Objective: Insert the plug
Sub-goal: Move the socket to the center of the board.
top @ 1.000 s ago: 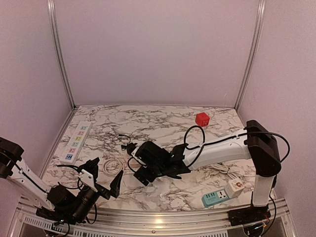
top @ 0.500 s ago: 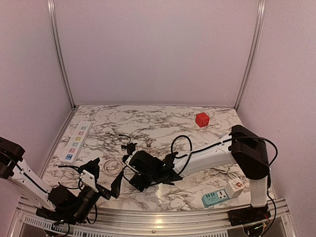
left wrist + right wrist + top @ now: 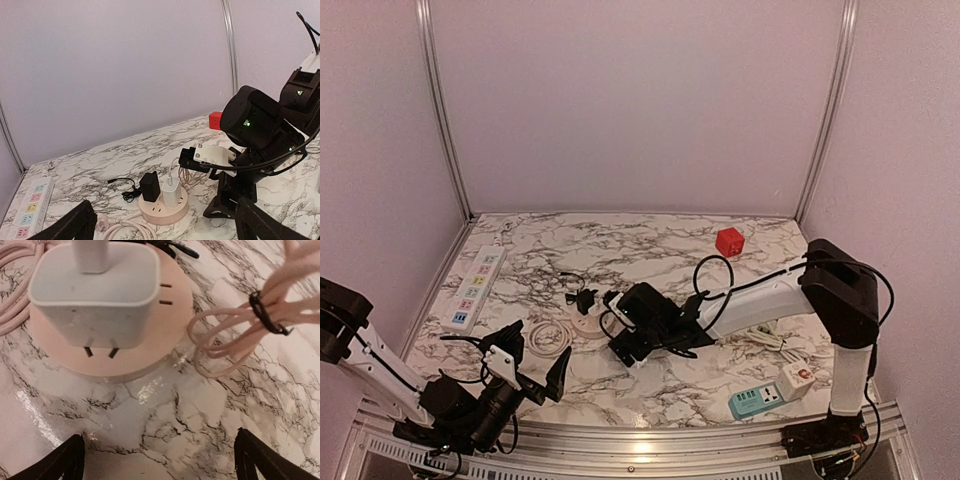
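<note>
A white charger plug stands in the round pink socket hub. Two of the hub's dark slots show under its body. It also shows in the left wrist view on the hub, next to a black adapter. Its pink cable bundle lies to the right. My right gripper is open and empty, just right of the hub and low over the table. My left gripper is open and empty, near the front edge and facing the hub.
A white power strip with coloured sockets lies along the left edge. The hub's coiled pink cord is to the left of the hub. A red cube sits at the back right. A teal power strip and a white adapter are at the front right.
My right gripper moved left up to the hub, then drew back to the right and a little away. The left arm has barely moved.
</note>
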`<state>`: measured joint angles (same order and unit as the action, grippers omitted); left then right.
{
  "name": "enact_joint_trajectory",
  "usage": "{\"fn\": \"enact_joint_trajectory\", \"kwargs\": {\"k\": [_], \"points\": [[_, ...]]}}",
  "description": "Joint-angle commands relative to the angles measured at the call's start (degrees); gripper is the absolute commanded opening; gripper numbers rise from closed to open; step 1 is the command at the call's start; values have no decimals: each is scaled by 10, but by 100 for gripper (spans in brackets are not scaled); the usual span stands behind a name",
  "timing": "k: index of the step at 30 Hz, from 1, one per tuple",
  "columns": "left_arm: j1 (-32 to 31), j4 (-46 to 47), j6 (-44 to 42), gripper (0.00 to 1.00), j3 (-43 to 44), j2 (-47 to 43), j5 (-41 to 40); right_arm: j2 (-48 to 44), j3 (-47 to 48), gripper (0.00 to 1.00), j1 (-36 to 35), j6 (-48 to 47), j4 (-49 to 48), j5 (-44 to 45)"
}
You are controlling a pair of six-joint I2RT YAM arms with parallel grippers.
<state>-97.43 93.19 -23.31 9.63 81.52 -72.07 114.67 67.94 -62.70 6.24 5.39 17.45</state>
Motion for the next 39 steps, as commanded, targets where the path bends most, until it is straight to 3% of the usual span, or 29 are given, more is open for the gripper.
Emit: {"fn": "enact_joint_trajectory", "kwargs": {"k": [1,16,39], "points": [[4,79,-3,99,18,10,-7,-15,-32,99,40,27,42,4],[5,79,-2,99,17,11,-7,-43,-49,98,62,46,89,51],[5,79,3,99,15,7,-8,-93,-91,98,80,48,59,57]]}}
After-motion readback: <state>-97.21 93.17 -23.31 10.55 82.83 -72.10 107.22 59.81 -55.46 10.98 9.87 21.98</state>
